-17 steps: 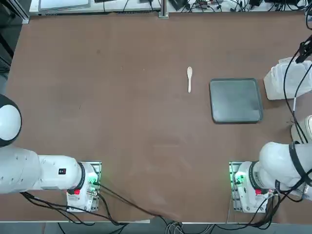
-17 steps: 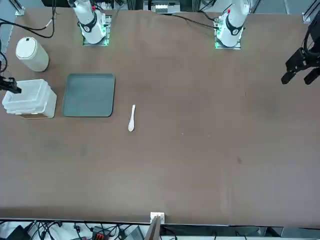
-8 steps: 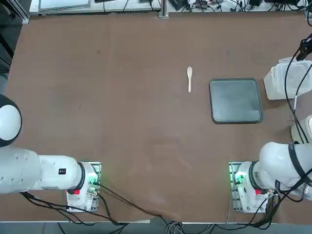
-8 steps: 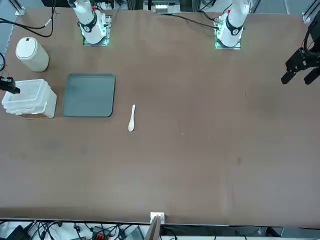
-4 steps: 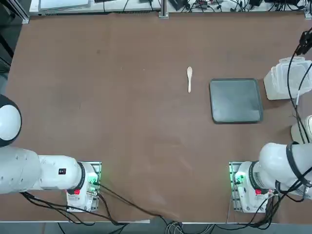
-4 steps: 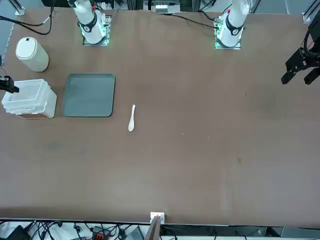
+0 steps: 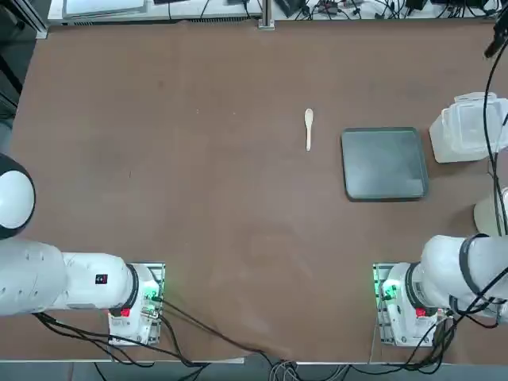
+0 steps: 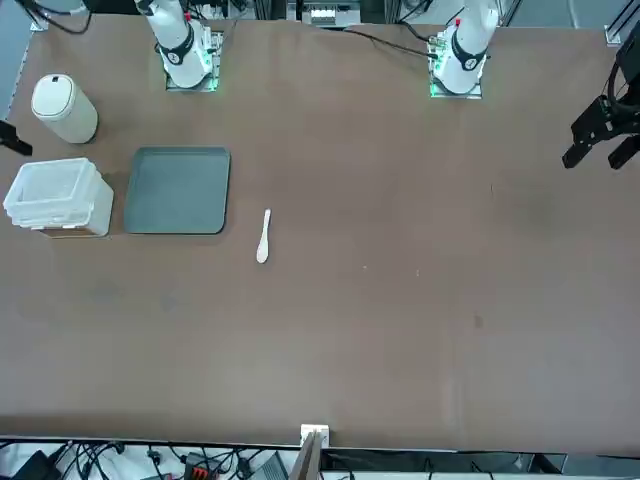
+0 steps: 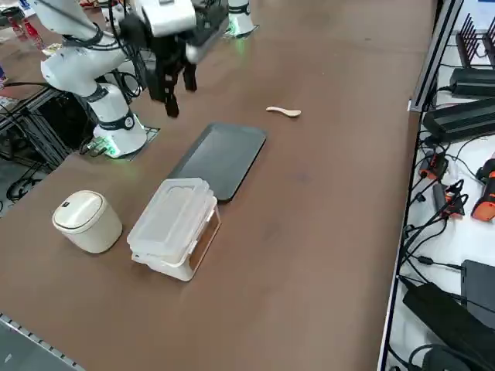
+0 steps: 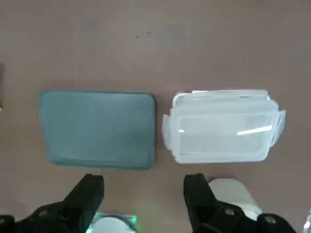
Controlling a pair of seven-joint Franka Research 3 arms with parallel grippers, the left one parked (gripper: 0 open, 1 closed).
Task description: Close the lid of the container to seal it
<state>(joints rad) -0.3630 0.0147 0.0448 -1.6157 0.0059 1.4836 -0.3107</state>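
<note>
- Top view: the lid [image 7: 470, 128] lies on the container [image 7: 446, 154], at two o'clock from the tray [image 7: 385, 163].
- Right side view: the right tool [image 9: 180, 91] hovers at twelve o'clock from the container.
- Right wrist view: the right tool is spread wide.

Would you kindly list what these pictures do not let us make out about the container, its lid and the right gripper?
- Lid seal: too small in the right side view to tell whether it is fully latched.
- Container contents: cloudy plastic hides them in the right wrist view.
- Right gripper: open, but the top view's edge cuts it off.
</note>
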